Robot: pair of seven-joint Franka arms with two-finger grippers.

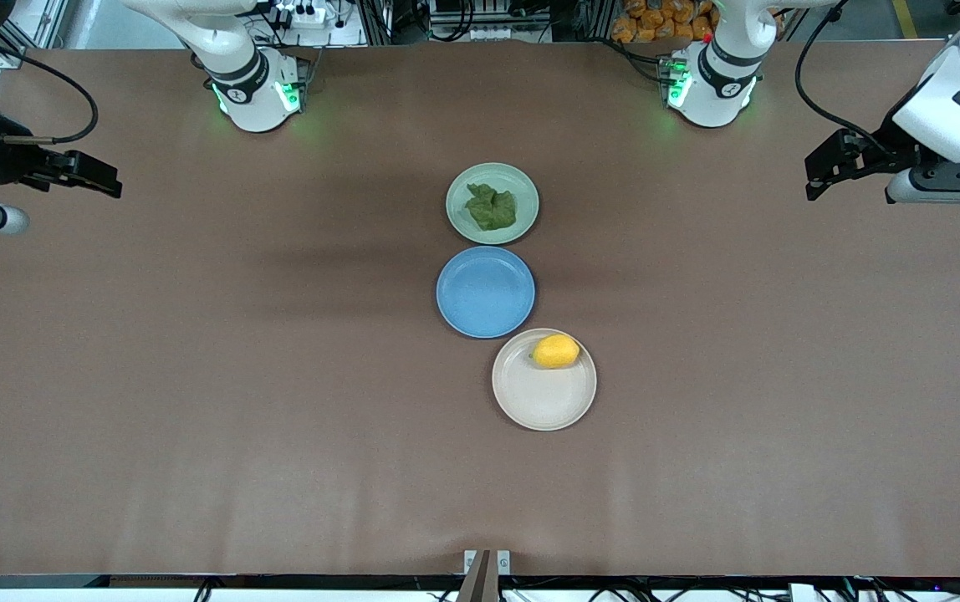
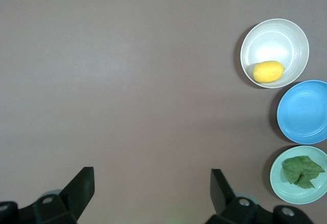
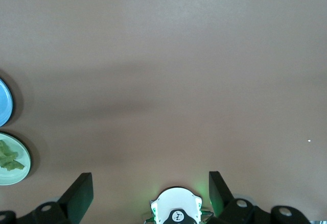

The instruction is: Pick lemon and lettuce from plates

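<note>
The left gripper (image 1: 819, 171) is held wide apart and empty, raised over the table's edge at the left arm's end; its two fingers (image 2: 82, 188) are seen spread over bare tabletop. The right gripper (image 1: 104, 177) is likewise spread wide and empty, raised over the edge at the right arm's end. Both arms are kept waiting.

Three plates are lined up at the middle of the table (image 1: 196, 376). The lettuce (image 1: 491, 206) is laid on the pale green plate (image 1: 526, 219), nearest the robots' edge. The blue plate (image 1: 485, 292) is set next. The lemon (image 1: 556, 351) is found on the beige plate (image 1: 543, 397), nearest the front camera's edge.
</note>
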